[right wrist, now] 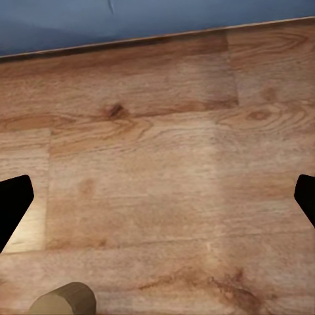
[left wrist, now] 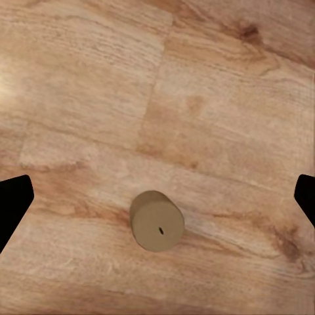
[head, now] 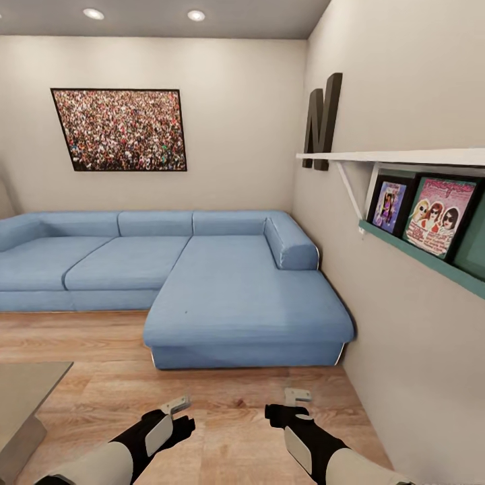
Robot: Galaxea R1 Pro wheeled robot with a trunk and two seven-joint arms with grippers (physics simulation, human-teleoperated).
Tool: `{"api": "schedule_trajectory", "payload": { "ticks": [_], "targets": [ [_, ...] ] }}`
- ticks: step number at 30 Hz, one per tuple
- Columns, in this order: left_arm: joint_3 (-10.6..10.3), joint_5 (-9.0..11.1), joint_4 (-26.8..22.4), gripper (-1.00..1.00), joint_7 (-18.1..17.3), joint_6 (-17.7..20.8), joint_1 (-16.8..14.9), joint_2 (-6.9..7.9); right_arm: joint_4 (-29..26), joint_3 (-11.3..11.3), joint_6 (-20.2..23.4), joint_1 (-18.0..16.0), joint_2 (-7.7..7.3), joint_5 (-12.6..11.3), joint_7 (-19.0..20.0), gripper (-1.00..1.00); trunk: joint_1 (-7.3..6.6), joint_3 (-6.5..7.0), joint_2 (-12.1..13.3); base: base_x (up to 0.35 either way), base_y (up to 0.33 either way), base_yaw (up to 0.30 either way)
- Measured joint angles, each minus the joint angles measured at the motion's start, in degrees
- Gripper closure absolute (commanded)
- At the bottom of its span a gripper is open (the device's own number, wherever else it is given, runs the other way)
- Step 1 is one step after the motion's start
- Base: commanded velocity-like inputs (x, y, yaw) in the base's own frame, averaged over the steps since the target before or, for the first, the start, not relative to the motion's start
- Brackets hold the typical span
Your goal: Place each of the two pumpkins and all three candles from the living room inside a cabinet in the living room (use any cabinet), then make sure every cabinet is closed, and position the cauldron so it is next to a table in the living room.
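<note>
My left gripper (left wrist: 157, 197) hung wide open and empty over a stubby cylindrical candle (left wrist: 157, 220) on grained wood floor (left wrist: 98, 98); my right gripper (right wrist: 157, 197) gaped likewise.

Both arms have white forearm shells, black wrists with pale side panels, and each pincer light grey fingers.

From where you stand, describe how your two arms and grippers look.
Both arms have white forearm shells ending in black wrist sections. The left gripper and right gripper each carry a pale grey panel on the black body and light grey flat jaws. In the wrist views the jaws show as plain black tips. No cables or markings are visible.
</note>
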Motion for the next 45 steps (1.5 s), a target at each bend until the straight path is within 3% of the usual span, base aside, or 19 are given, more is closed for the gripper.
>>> {"api": "schedule_trajectory", "payload": {
  "ticks": [25,33,35,37,40,45],
  "targets": [
    [0.06,0.25,0.0,-1.0,-0.33,-0.08,0.0,0.0,-0.37,0.06,0.22,0.0,0.0,0.01,0.22,-1.0,5.49,-4.49,-10.03,0.0,0.0,0.0],
    [0.03,0.18,0.0,-1.0,-0.35,-0.07,0.0,0.0,-2.66,0.03,1.98,-0.01,-0.07,0.01,2.12,-1.0,7.25,-5.92,-13.24,0.0,0.0,0.0],
    [-0.01,0.13,0.0,-1.0,-0.35,-0.07,0.0,-0.06,-8.1,-0.18,6.97,-0.01,-0.02,-0.29,2.31,-1.0,7.69,-6.28,-14.04,0.0,0.0,0.0],
    [-0.01,0.1,0.01,-1.0,-0.36,-0.07,0.0,-0.05,-19.8,-0.3,19.01,-0.02,0.04,-0.38,2.15,-1.0,8.12,-6.63,-14.85,0.0,0.0,0.0],
    [-0.02,0.09,0.0,-1.0,-0.36,-0.08,0.0,-0.08,-31.68,-1.35,31.04,0.0,0.01,-0.64,1.62,-1.0,8.78,-7.17,-16.05,0.0,0.0,0.0],
    [-0.02,0.09,0.0,-1.0,-0.35,-0.05,0.0,-0.09,-41.2,-9.0,46.89,0.0,0.0,-0.49,1.28,-1.0,9.89,-8.08,-18.05,0.0,0.0,0.0]
  ]
}}
